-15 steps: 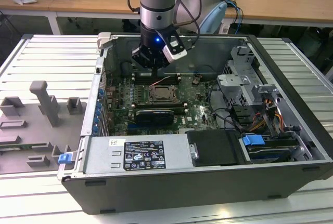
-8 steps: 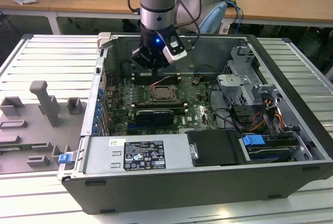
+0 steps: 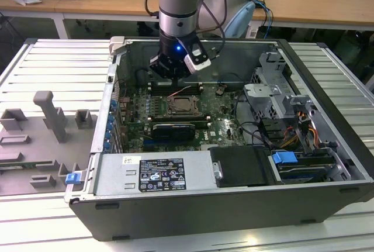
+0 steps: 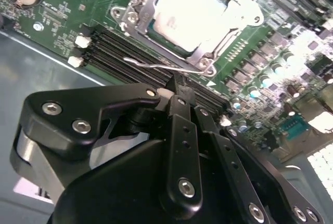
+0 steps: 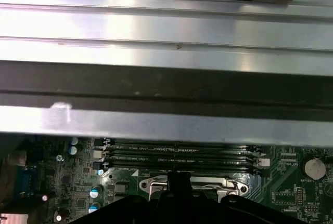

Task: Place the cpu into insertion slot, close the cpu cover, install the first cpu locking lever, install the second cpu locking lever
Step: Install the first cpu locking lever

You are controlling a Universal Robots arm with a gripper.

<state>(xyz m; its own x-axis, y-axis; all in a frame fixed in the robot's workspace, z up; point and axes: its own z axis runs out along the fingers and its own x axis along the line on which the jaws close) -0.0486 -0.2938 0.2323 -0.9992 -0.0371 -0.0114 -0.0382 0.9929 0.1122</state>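
your gripper (image 4: 179,91) has its fingers drawn together into a narrow tip with nothing visible between them, and in the second wrist view that tip sits right at a thin wire locking lever (image 4: 156,65) running along the edge of the socket. whether it presses the lever or only hovers at it you cannot tell.

just past the tip, the cpu (image 4: 190,16) lies flat in the socket, its silvery top showing, and the cpu cover (image 4: 205,52) looks folded down around it as a metal frame. so the placing seems done and the cover seems closed; the lever work looks like the step in hand. neither lever can be confirmed as latched.

in the exterior view the gripper (image 3: 173,75) hangs over the far edge of the socket (image 3: 182,107), mid-board inside the open computer case (image 3: 327,147).
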